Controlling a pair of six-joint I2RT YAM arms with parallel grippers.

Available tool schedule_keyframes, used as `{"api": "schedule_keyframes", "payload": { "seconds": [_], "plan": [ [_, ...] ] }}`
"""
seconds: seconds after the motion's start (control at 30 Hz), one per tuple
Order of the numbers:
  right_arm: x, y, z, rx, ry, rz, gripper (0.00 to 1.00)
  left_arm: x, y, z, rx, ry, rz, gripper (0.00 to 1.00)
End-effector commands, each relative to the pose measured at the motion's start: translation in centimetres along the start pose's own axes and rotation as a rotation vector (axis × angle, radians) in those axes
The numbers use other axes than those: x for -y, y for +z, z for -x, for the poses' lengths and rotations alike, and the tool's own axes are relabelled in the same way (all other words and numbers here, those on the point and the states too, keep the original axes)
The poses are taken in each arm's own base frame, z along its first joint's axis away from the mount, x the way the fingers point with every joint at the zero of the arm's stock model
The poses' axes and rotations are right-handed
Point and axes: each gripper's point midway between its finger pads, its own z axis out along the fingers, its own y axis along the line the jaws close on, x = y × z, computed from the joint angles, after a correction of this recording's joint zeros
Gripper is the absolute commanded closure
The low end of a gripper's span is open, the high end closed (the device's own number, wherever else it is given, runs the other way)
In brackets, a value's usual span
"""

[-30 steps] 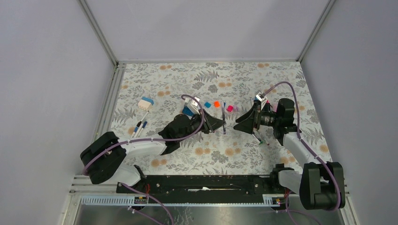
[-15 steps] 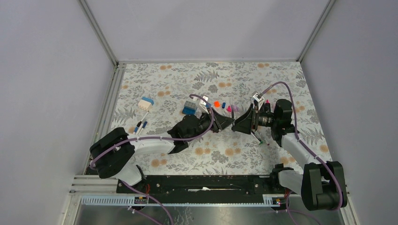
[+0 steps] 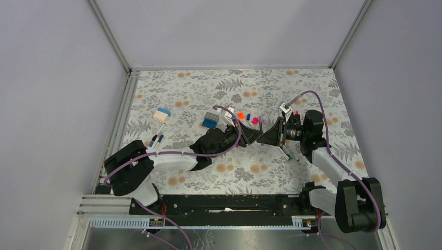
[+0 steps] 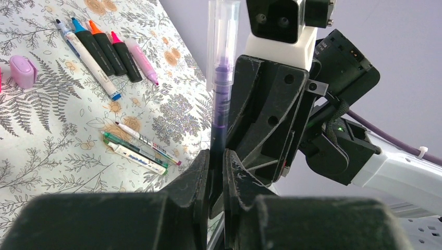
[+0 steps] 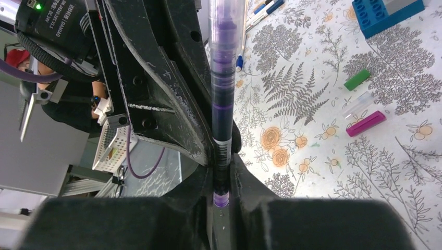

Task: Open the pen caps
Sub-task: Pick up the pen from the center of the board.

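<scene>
Cap in question: the clear cap section point(image 4: 224, 23) at the far end of the purple pen point(image 5: 223, 78). It is wider than the barrel and reads as a clip cap still seated, though the clear plastic hides the seam. It stands free in the air, and neither pincer touches it.
Pen: held crosswise and roughly level above the worktop point(image 3: 312, 83), where the two arms meet at mid-table.
Left pincer point(image 4: 216, 166): clenched on the pen's dark barrel.
Right pincer point(image 5: 221, 194): clenched on the same pen just beside the left grip, at the end that carries a barcode label and a purple plug point(image 5: 221, 200).
Loose caps: a green cap point(image 5: 356, 79) and a magenta cap point(image 5: 366, 123) lie on the worktop near each other. A lilac cap point(image 4: 22, 70) and an orange cap point(image 3: 240, 115) lie elsewhere on it.
Surroundings: a row of uncapped markers point(image 4: 99, 49), some thin pens point(image 4: 138, 148) and a blue-and-grey block point(image 5: 385, 13).
Stage (judged): both grips sit at one end, so this looks like a handover or regrasp and not yet the pull.
Risk 1: the arms may pull apart now. If the cap is indeed the far section, that would only slide or twist the barrel.
Risk 2: the grips are so close that the fingers may collide.
Risk 3: the long free end could lever the pen askew, or out of the grip and onto the caps below.
</scene>
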Motion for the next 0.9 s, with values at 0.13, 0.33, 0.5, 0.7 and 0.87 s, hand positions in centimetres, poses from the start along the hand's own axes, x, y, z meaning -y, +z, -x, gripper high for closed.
{"api": "schedule_keyframes", "payload": {
  "seconds": [0.13,0.33,0.5,0.7,0.87],
  "plan": [
    [-1.6,-0.2,0.2,-0.039,-0.134,0.059,1.00,4.0,0.0,3.5,0.110,0.043,-0.083,0.82],
    [-2.0,-0.8,-0.9,-0.072,-0.248,0.108,1.00,4.2,-3.6,7.8,0.221,0.212,0.027,0.43],
    [-2.3,-1.2,-1.6,-0.082,-0.278,0.122,1.00,5.2,-7.4,9.5,0.270,0.318,0.001,0.03],
    [-1.9,-1.6,-1.9,-0.071,-0.311,0.123,1.00,5.7,-9.6,8.4,0.219,0.314,-0.056,0.01],
    [-1.3,-1.7,-2.1,-0.069,-0.292,0.108,1.00,5.5,-8.2,7.4,0.196,0.271,-0.078,0.01]
  ]
}}
